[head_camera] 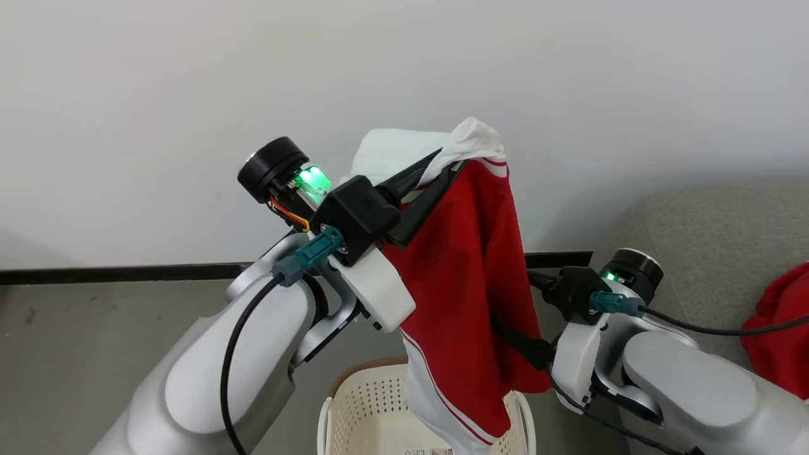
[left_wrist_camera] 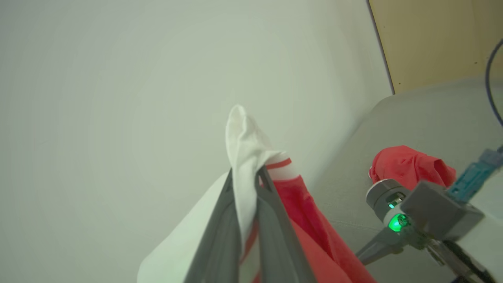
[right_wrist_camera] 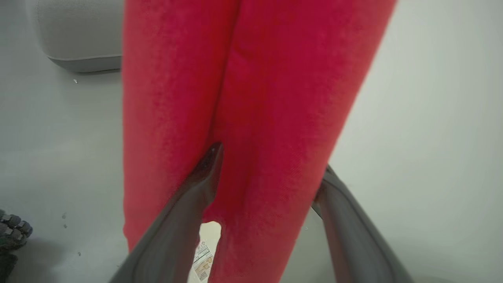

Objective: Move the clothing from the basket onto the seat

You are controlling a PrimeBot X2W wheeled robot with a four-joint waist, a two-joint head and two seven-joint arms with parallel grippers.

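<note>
The hanging clothing (head_camera: 464, 278) is red with a white top, a white lower panel and thin red-and-white stripe trim, and a second red garment (head_camera: 780, 328) shows against the grey seat (head_camera: 708, 234). The basket (head_camera: 370, 404) is cream-white, dotted with small holes, under a brown rim (head_camera: 354, 374). The left hand (head_camera: 450, 165) and right hand (right_wrist_camera: 271, 157) have dark grey fingers (left_wrist_camera: 275, 236), black housings (head_camera: 357, 218) and green lights (head_camera: 313, 180); the wall (head_camera: 189, 95) is white, the skirting (head_camera: 114, 273) black.

Two red garments (head_camera: 461, 272) (head_camera: 784, 322), one cream basket (head_camera: 360, 404), one grey sofa (head_camera: 708, 234), two pale robot arms (head_camera: 253, 341) (head_camera: 689, 373).
</note>
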